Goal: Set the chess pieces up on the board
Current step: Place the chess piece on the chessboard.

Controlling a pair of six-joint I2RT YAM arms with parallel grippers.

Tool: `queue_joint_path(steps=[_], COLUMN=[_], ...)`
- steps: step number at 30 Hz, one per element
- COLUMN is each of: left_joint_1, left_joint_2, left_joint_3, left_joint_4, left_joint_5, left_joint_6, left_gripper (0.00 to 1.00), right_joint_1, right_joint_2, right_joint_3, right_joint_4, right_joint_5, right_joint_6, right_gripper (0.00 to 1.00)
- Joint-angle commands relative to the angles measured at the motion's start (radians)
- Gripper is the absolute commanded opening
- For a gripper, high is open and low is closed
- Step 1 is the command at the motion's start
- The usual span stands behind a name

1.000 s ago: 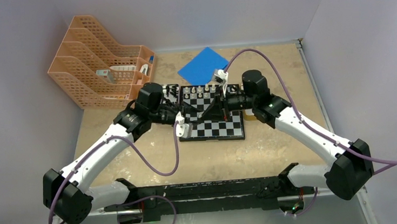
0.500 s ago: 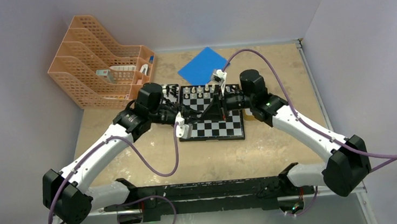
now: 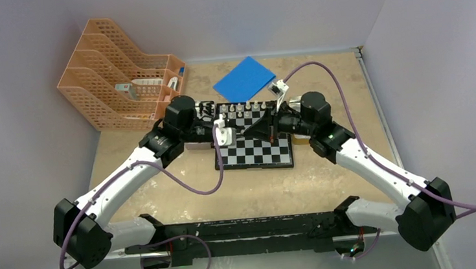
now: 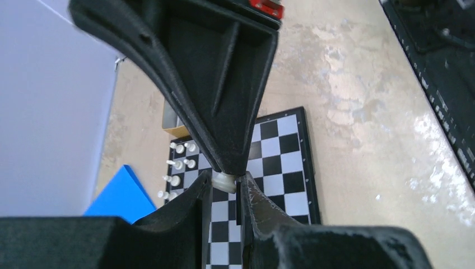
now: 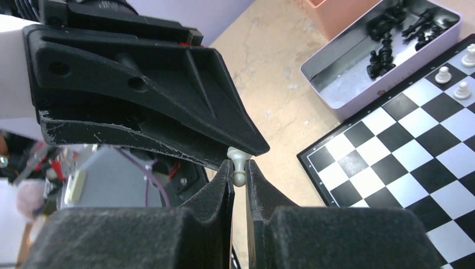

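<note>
Over the board (image 3: 260,153), left pincer (image 4: 226,178) newly clamps piece (image 4: 223,182).

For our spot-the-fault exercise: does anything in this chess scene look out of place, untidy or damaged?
Only the black pieces: they lie in a jumbled heap in the open tin beside the board, not standing on it. Nothing looks damaged or spilled.

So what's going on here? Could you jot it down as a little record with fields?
Left gripper: shut on a cream chess piece
Right gripper: shut on a white pawn
Chessboard: white pieces stand along its far edge
Metal tin: open, beside the board, black pieces inside
Elsewhere on the table: blue sheet, orange file rack
</note>
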Motion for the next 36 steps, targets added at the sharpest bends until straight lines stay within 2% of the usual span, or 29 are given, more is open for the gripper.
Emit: queue_joint_path(steps=[1,8,13,19,23,25,27,32,36], left_joint_1=[-0.012,-0.012,-0.012,-0.012,-0.012,-0.011,-0.012,-0.011,-0.012], left_joint_2=[0.018,0.024,0.042,0.012,-0.005,-0.016,-0.029,-0.095,-0.175], left_joint_3=[-0.032,-0.062,-0.065,-0.094,-0.102,-0.103,-0.101,-0.105,-0.12], left_joint_4=[0.164,0.326,0.326,0.312,0.27,0.239,0.2,0.079,-0.012], left_joint_5=[-0.001,-0.081,-0.105,-0.193,-0.217,-0.221,-0.224,-0.21,-0.217], left_joint_6=[-0.347,-0.672,-0.738,-0.729,-0.709,-0.697,-0.688,-0.638,-0.583], left_gripper=[0.0,0.0,0.0,0.24,0.49,0.53,0.61,0.68,0.71], right_joint_1=[0.007,0.007,0.007,0.007,0.007,0.007,0.007,0.007,0.007], right_joint_2=[-0.072,-0.086,-0.069,-0.072,-0.078,-0.065,-0.041,0.052,0.195], right_joint_3=[-0.034,-0.081,-0.09,-0.073,-0.032,-0.008,0.015,0.071,0.147], right_joint_4=[0.276,0.443,0.446,0.313,0.199,0.154,0.12,0.081,0.037], right_joint_5=[0.126,0.2,0.217,0.274,0.39,0.455,0.512,0.661,0.754], right_joint_6=[0.177,0.268,0.266,0.2,0.113,0.07,0.03,-0.049,-0.085], right_gripper=[0.1,0.09,0.06,0.04,0.04,0.04,0.04,0.04,0.05])
